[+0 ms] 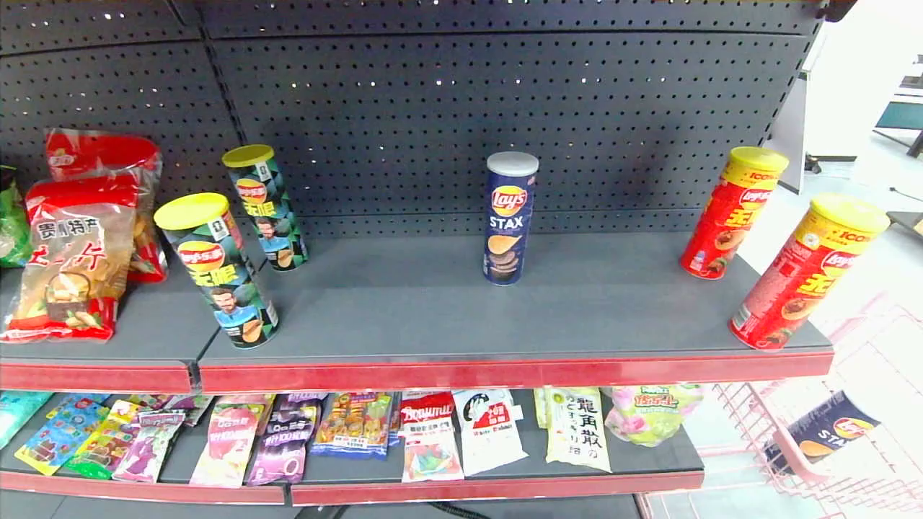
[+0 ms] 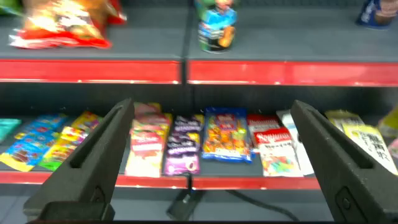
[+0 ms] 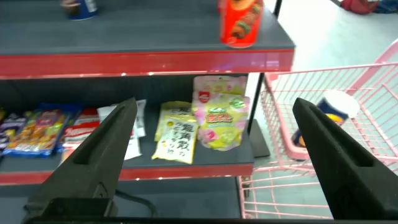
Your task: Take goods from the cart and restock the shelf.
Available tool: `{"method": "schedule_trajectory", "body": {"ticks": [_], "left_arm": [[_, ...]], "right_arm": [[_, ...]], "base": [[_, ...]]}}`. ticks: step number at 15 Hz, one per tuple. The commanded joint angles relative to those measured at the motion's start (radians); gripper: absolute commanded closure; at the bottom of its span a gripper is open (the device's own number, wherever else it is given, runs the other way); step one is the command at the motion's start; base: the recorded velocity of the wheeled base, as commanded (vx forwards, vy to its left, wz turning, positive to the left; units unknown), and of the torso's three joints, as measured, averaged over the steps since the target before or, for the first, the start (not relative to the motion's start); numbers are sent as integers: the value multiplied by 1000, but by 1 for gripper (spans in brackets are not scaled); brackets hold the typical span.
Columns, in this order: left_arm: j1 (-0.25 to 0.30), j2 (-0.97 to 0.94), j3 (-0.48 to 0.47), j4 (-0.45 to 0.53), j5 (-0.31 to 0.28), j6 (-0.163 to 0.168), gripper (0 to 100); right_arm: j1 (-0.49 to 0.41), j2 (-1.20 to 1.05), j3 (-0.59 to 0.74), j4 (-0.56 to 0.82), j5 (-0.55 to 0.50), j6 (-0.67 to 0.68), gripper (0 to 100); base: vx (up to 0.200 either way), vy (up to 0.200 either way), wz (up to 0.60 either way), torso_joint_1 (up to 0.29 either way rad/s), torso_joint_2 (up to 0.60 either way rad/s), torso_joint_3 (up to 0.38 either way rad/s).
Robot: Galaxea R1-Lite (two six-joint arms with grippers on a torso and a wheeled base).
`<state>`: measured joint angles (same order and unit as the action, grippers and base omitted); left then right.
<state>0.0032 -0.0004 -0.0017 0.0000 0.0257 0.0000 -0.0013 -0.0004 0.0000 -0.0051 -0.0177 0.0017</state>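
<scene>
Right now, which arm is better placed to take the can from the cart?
Right. The open right end effector faces the pink cart holding the blue can; the left end effector faces shelf packets.

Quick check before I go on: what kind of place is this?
Probably a shop aisle or mock-up: a pegboard-backed shelf with red edging, chip cans and snack packets on display, a pink wire shopping cart beside it.

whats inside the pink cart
A dark blue chip can lies in the pink cart. Much of the basket is out of view, so other goods may be hidden.
</scene>
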Motion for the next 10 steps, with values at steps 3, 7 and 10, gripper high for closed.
{"method": "schedule_trajectory", "body": {"ticks": [3, 7, 10], "left_arm": [[1, 0, 0, -2, 0, 0, 0], [1, 0, 2, -2, 0, 0, 0], [1, 0, 0, -2, 0, 0, 0]], "right_arm": [[1, 0, 0, 1, 1, 0, 0], [1, 0, 0, 1, 5, -2, 0], [1, 0, 0, 1, 5, -2, 0]], "base": [[0, -200, 0, 12, 7, 1], [0, -200, 0, 2, 4, 6], [0, -200, 0, 1, 6, 2]]}}
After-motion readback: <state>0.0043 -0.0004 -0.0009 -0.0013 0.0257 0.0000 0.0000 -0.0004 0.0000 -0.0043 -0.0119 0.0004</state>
